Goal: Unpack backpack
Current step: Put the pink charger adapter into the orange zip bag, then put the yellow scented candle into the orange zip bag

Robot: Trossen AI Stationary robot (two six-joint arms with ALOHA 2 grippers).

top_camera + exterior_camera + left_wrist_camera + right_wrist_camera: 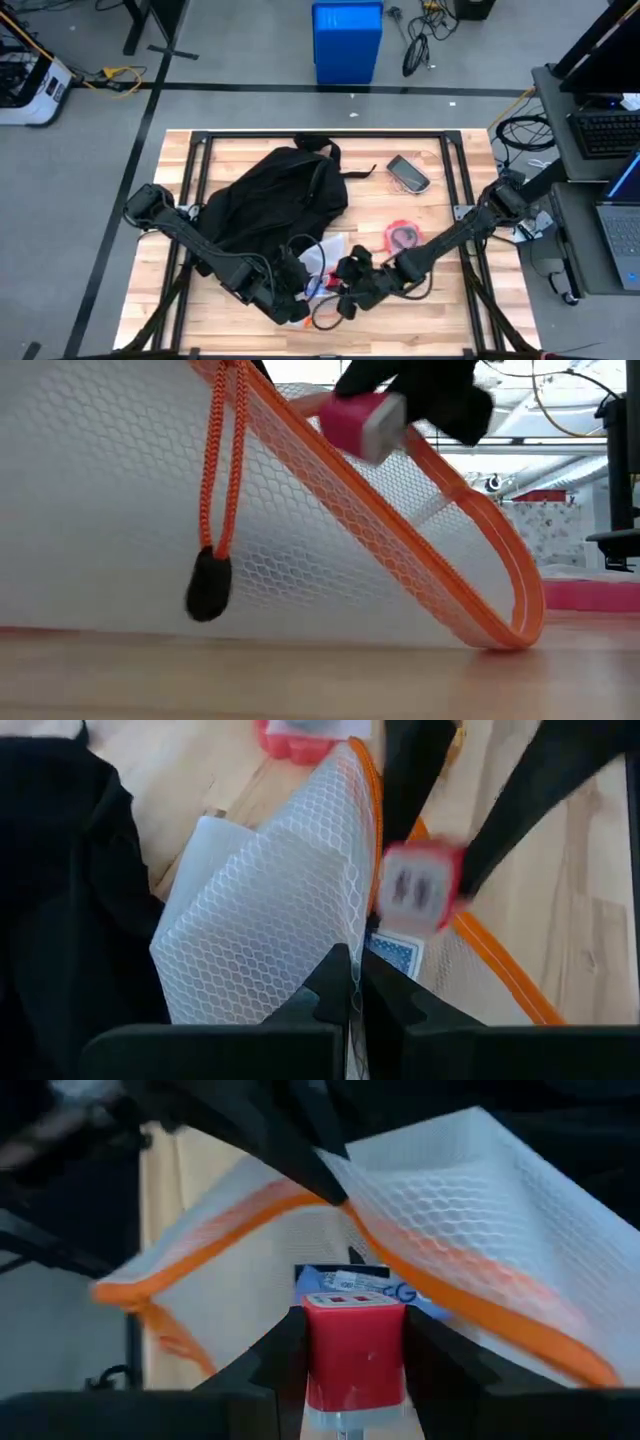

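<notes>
Large black backpack [270, 200] of soft, matt, crumpled fabric lying on a pale wooden slat table [440, 150] with visible grain. White mesh pouch [270, 920] of honeycomb netting, edged in smooth orange trim, with an orange woven cord [222, 460]. Small red block [352, 1345] of glossy smooth plastic. Dark matt gripper fingers [278, 1360]

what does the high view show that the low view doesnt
Only the high view shows the backpack, a phone-like device, and both arms. Only the low view shows the pouch's black zipper pull on its orange cord. Both show the white mesh pouch with orange trim.
</notes>
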